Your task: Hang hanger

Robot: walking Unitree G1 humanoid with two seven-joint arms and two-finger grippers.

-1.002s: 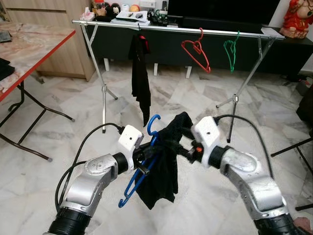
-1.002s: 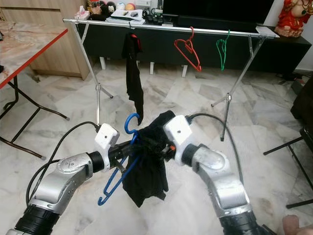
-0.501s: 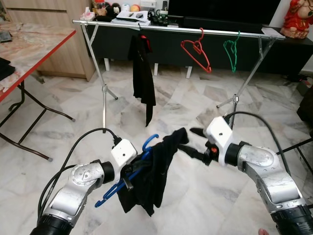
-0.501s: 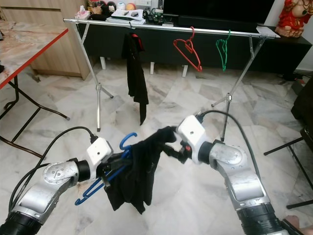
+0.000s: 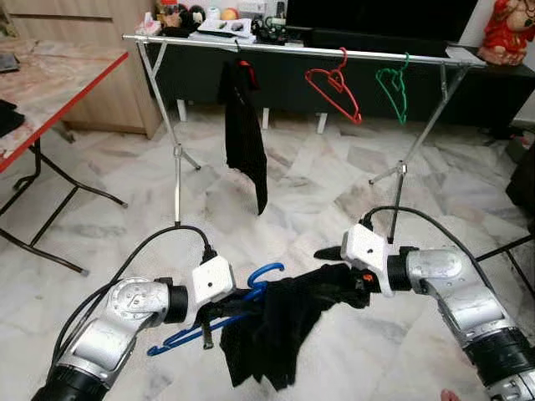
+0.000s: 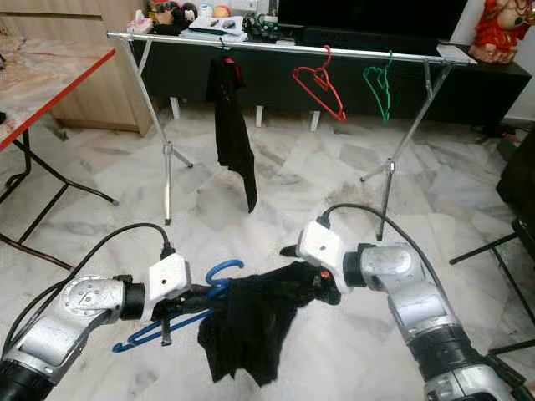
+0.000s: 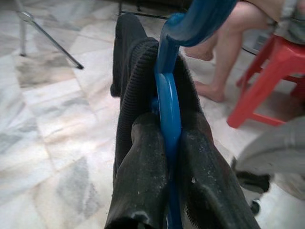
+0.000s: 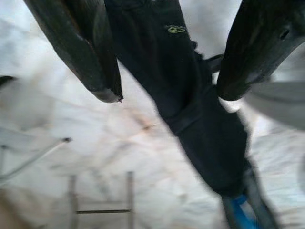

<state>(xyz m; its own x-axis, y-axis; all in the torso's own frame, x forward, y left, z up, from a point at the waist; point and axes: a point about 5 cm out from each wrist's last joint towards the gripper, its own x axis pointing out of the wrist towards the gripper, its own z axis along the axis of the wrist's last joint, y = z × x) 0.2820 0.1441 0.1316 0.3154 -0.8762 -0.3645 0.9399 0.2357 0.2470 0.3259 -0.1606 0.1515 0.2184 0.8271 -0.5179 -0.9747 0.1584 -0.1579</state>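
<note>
Holding the blue hanger low in front of me, my left tool has its two fingers pinched tight on the hanger's blue bar, with the black garment draped over it and sagging toward the marble floor. My right tool sits at the garment's far end with its fingers spread apart — the cloth runs between them, but I cannot tell whether they touch it. Farther off stands the clothes rail, carrying a hanging black garment, a red hanger and a green hanger — a bench with a red edge is off to my left.
</note>
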